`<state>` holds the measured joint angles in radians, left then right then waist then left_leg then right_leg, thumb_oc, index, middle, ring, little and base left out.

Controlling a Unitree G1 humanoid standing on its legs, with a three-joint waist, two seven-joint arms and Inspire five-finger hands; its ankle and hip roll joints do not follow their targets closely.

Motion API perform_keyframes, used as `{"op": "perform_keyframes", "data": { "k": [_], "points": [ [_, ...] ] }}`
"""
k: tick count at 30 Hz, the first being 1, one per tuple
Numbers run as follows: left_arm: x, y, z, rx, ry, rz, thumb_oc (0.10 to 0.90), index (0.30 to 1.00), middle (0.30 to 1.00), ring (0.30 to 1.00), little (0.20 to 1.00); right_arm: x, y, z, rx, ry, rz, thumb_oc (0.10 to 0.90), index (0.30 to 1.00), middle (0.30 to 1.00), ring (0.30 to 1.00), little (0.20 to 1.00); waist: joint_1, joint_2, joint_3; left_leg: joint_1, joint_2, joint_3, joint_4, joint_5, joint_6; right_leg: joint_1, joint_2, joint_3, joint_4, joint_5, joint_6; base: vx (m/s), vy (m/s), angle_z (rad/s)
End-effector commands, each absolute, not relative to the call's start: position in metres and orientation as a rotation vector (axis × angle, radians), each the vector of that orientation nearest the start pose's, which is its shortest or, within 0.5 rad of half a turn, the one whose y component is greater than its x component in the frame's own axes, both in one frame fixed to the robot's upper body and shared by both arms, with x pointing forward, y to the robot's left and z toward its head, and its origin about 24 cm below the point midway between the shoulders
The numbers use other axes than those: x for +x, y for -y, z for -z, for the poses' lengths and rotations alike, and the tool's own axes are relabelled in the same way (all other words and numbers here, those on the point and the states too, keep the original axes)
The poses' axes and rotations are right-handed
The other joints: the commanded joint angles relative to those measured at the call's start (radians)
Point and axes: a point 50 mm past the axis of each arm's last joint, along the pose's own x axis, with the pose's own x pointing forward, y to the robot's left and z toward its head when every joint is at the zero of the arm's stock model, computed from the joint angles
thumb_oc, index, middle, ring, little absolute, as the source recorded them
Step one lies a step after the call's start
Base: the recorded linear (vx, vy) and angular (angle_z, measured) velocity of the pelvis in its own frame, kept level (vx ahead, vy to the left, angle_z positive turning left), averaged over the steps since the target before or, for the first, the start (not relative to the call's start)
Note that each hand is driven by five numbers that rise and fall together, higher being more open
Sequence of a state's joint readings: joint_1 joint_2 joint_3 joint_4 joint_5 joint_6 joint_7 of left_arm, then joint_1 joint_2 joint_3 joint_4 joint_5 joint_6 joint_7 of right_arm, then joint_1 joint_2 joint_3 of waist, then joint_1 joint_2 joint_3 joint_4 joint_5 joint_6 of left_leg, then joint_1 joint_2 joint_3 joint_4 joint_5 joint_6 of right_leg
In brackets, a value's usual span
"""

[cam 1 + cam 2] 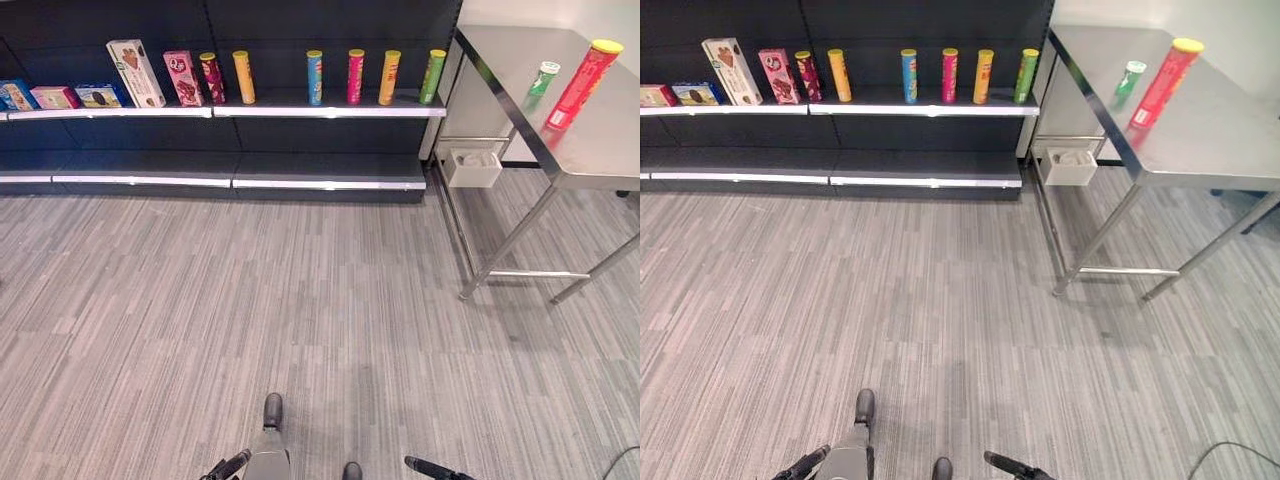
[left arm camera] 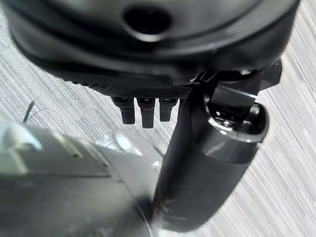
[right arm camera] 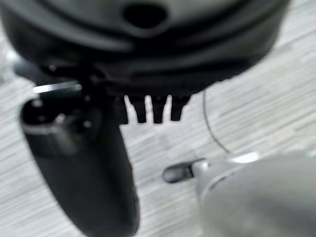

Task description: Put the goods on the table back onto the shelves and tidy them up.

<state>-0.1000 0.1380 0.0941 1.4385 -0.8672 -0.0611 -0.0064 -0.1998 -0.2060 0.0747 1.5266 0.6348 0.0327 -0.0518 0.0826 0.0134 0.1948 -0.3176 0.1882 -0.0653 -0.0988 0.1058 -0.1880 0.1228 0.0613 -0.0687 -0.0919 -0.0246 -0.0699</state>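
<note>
Fingers on both my hands hang straight and relaxed over the grey floor, holding nothing and touching nothing: my left hand [image 2: 143, 111] and my right hand [image 3: 148, 108] show this in their own wrist views, and their tips peek in low in the head views.

Going by size: the dark shelves [image 1: 330, 108] run along the far wall on my left, and the steel table [image 1: 600, 150] stands right beside their end on my right. On the table wait the goods: a tall red canister with a yellow lid [image 1: 583, 83] and, just beside it, a small green bottle [image 1: 541, 81]. The upper shelf already carries a row of upright canisters [image 1: 354, 77] and boxes [image 1: 136, 72].

I judge the step is to approach the table. I should turn right, step close, then reach for the red canister low on its body so it stays upright.
</note>
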Motion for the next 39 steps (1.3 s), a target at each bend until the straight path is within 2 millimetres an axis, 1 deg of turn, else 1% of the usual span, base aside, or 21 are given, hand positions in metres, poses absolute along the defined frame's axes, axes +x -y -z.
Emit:
{"op": "perform_keyframes", "data": {
  "k": [1, 3, 6, 7, 8, 9, 11, 12, 15, 17, 18, 22, 25, 27, 28, 29, 32, 33, 35, 37, 39],
  "points": [
    [0.062, -0.209, 0.174, -0.652, -1.17, -0.771, 0.8, 0.9, 0.9, 0.9, 0.9, 0.087, 0.229, 0.166, 0.291, -1.296, 0.57, 0.8, 0.9, 0.9, 0.9, 0.9, 0.019, -0.042, -0.085, -0.038, -0.051, 0.015, 0.105, 0.099, 0.105, 0.161, -0.127, 0.047, 0.121, -0.205, 0.113, 0.66, 0.526, -0.97],
    [0.058, -0.222, 0.172, -0.547, -1.193, -0.722, 0.8, 0.9, 0.9, 0.9, 0.9, 0.077, 0.218, 0.17, 0.356, -1.317, 0.559, 0.8, 0.9, 0.9, 0.9, 0.9, -0.001, -0.064, -0.127, -0.006, -0.102, 0.058, 0.159, 0.079, 0.139, 0.129, -0.189, 0.056, 0.24, -0.147, 0.155, 0.65, 0.575, -0.97],
    [0.062, -0.223, 0.171, -0.447, -1.209, -0.621, 0.8, 0.9, 0.9, 0.9, 0.9, 0.078, 0.215, 0.17, 0.386, -1.296, 0.559, 0.8, 0.9, 0.9, 0.9, 0.9, -0.02, -0.061, -0.14, 0.047, -0.14, 0.105, 0.132, 0.047, 0.178, 0.064, -0.221, 0.065, 0.4, -0.04, 0.177, 0.3, 0.365, -0.49],
    [0.064, -0.223, 0.171, -0.401, -1.222, -0.567, 0.8, 0.9, 0.9, 0.9, 0.9, 0.08, 0.216, 0.17, 0.387, -1.284, 0.557, 0.8, 0.9, 0.9, 0.9, 0.9, -0.03, -0.057, -0.136, 0.085, -0.163, 0.122, 0.119, 0.025, 0.198, 0.033, -0.246, 0.049, 0.492, 0.015, 0.184, 0.3, 0.504, -0.23],
    [0.063, -0.223, 0.171, -0.337, -1.243, -0.51, 0.8, 0.9, 0.9, 0.9, 0.9, 0.082, 0.215, 0.17, 0.378, -1.268, 0.549, 0.8, 0.9, 0.9, 0.9, 0.9, -0.052, -0.036, -0.119, 0.182, -0.199, 0.15, 0.076, -0.014, 0.236, -0.049, -0.31, -0.004, 0.661, 0.144, 0.189, 0.41, 0.662, -0.13],
    [0.058, -0.223, 0.171, -0.311, -1.266, -0.492, 0.8, 0.9, 0.9, 0.9, 0.9, 0.084, 0.214, 0.17, 0.36, -1.265, 0.522, 0.8, 0.9, 0.9, 0.9, 0.9, -0.064, -0.019, -0.113, 0.227, -0.201, 0.155, 0.052, -0.028, 0.25, -0.091, -0.318, -0.024, 0.715, 0.18, 0.184, 0.29, 0.502, -0.13],
    [0.054, -0.224, 0.172, -0.295, -1.286, -0.471, 0.8, 0.9, 0.9, 0.9, 0.9, 0.087, 0.212, 0.17, 0.354, -1.256, 0.497, 0.8, 0.9, 0.9, 0.9, 0.9, -0.081, -0.015, -0.099, 0.273, -0.208, 0.162, 0.027, -0.04, 0.255, -0.132, -0.307, -0.025, 0.754, 0.152, 0.177, 0.29, 0.276, -0.2],
    [0.048, -0.221, 0.173, -0.287, -1.305, -0.44, 0.8, 0.9, 0.9, 0.9, 0.9, 0.093, 0.208, 0.169, 0.342, -1.229, 0.45, 0.8, 0.9, 0.9, 0.9, 0.9, -0.115, -0.007, -0.074, 0.333, -0.211, 0.152, 0.012, -0.069, 0.25, -0.229, -0.202, -0.037, 0.7, 0.015, 0.143, 0.37, 0.273, -0.13],
    [0.049, -0.221, 0.173, -0.284, -1.303, -0.428, 0.8, 0.9, 0.9, 0.9, 0.9, 0.091, 0.211, 0.169, 0.331, -1.228, 0.457, 0.8, 0.9, 0.9, 0.9, 0.9, -0.13, -0.009, -0.058, 0.365, -0.214, 0.156, 0.012, -0.098, 0.244, -0.254, -0.156, -0.077, 0.545, -0.012, 0.144, 0.29, 0.078, -0.15],
    [0.048, -0.219, 0.174, -0.279, -1.315, -0.416, 0.8, 0.9, 0.9, 0.9, 0.9, 0.088, 0.212, 0.169, 0.325, -1.236, 0.465, 0.8, 0.9, 0.9, 0.9, 0.9, -0.138, -0.015, -0.057, 0.388, -0.223, 0.155, 0.012, -0.123, 0.239, -0.274, -0.151, -0.112, 0.428, 0.007, 0.144, 0.39, 0.018, -0.1],
    [0.053, -0.215, 0.174, -0.242, -1.324, -0.362, 0.8, 0.9, 0.9, 0.9, 0.9, 0.076, 0.212, 0.171, 0.336, -1.283, 0.482, 0.8, 0.9, 0.9, 0.9, 0.9, -0.166, -0.044, -0.056, 0.457, -0.239, 0.157, 0.012, -0.192, 0.218, -0.316, -0.153, -0.173, 0.154, 0.102, 0.176, 0.42, 0.003, -0.12],
    [0.058, -0.208, 0.174, -0.214, -1.329, -0.303, 0.8, 0.9, 0.9, 0.9, 0.9, 0.06, 0.214, 0.173, 0.349, -1.352, 0.513, 0.8, 0.9, 0.9, 0.9, 0.9, -0.179, -0.044, -0.059, 0.526, -0.231, 0.164, 0.012, -0.241, 0.21, -0.322, -0.179, -0.251, 0.067, 0.149, 0.192, 0.45, -0.005, 0.12],
    [0.049, -0.195, 0.177, -0.229, -1.369, -0.244, 0.8, 0.9, 0.9, 0.9, 0.9, 0.041, 0.219, 0.174, 0.402, -1.4, 0.586, 0.8, 0.9, 0.9, 0.9, 0.9, -0.195, -0.033, -0.098, 0.604, -0.216, 0.136, 0.012, -0.295, 0.213, -0.302, -0.148, -0.211, 0.136, 0.114, 0.154, 0.51, 0.014, 0.11],
    [0.044, -0.193, 0.178, -0.256, -1.389, -0.25, 0.8, 0.9, 0.9, 0.9, 0.9, 0.041, 0.223, 0.173, 0.429, -1.393, 0.619, 0.8, 0.9, 0.9, 0.9, 0.9, -0.204, -0.012, -0.11, 0.586, -0.183, 0.154, 0.145, -0.296, 0.186, -0.26, -0.123, -0.221, 0.144, 0.084, 0.127, 0.41, -0.034, 0.32],
    [0.041, -0.193, 0.178, -0.248, -1.399, -0.247, 0.8, 0.9, 0.9, 0.9, 0.9, 0.044, 0.224, 0.173, 0.42, -1.38, 0.613, 0.8, 0.9, 0.9, 0.9, 0.9, -0.206, -0.006, -0.117, 0.555, -0.174, 0.179, 0.231, -0.266, 0.168, -0.231, -0.108, -0.222, 0.128, 0.077, 0.116, 0.42, -0.128, 0.35],
    [0.05, -0.196, 0.177, -0.208, -1.372, -0.218, 0.8, 0.9, 0.9, 0.9, 0.9, 0.062, 0.223, 0.171, 0.417, -1.322, 0.586, 0.8, 0.9, 0.9, 0.9, 0.9, -0.201, -0.017, -0.115, 0.447, -0.136, 0.196, 0.481, -0.135, 0.107, -0.174, -0.087, -0.209, 0.086, 0.074, 0.084, 0.29, -0.116, 0.24],
    [0.066, -0.201, 0.174, -0.158, -1.321, -0.207, 0.8, 0.9, 0.9, 0.9, 0.9, 0.086, 0.224, 0.167, 0.391, -1.242, 0.556, 0.8, 0.9, 0.9, 0.9, 0.9, -0.185, -0.046, -0.11, 0.34, -0.121, 0.213, 0.666, -0.082, 0.105, -0.137, -0.093, -0.186, 0.066, 0.056, 0.057, 0.26, -0.062, -0.29],
    [0.078, -0.203, 0.172, -0.123, -1.284, -0.214, 0.8, 0.9, 0.9, 0.9, 0.9, 0.112, 0.226, 0.161, 0.363, -1.159, 0.539, 0.8, 0.9, 0.9, 0.9, 0.9, -0.159, -0.067, -0.095, 0.259, -0.086, 0.254, 0.722, -0.13, 0.136, -0.092, -0.101, -0.15, 0.054, 0.04, 0.053, 0.27, 0.003, -0.74],
    [0.082, -0.204, 0.171, -0.126, -1.269, -0.225, 0.8, 0.9, 0.9, 0.9, 0.9, 0.122, 0.226, 0.158, 0.347, -1.124, 0.523, 0.8, 0.9, 0.9, 0.9, 0.9, -0.146, -0.077, -0.091, 0.218, -0.089, 0.257, 0.704, -0.156, 0.15, -0.076, -0.107, -0.124, 0.048, 0.035, 0.057, 0.23, 0.069, -0.75],
    [0.082, -0.203, 0.171, -0.145, -1.259, -0.245, 0.8, 0.9, 0.9, 0.9, 0.9, 0.136, 0.22, 0.154, 0.314, -1.08, 0.466, 0.8, 0.9, 0.9, 0.9, 0.9, -0.123, -0.085, -0.093, 0.192, -0.115, 0.223, 0.554, -0.189, 0.171, -0.056, -0.117, -0.074, 0.042, 0.029, 0.074, 0.3, 0.169, -0.63],
    [0.08, -0.199, 0.172, -0.16, -1.266, -0.253, 0.8, 0.9, 0.9, 0.9, 0.9, 0.146, 0.211, 0.152, 0.288, -1.061, 0.413, 0.8, 0.9, 0.9, 0.9, 0.9, -0.095, -0.069, -0.095, 0.186, -0.147, 0.083, 0.308, -0.128, 0.154, -0.022, -0.094, -0.008, 0.027, 0.02, 0.084, 0.42, 0.201, -0.87]
  ]
}}
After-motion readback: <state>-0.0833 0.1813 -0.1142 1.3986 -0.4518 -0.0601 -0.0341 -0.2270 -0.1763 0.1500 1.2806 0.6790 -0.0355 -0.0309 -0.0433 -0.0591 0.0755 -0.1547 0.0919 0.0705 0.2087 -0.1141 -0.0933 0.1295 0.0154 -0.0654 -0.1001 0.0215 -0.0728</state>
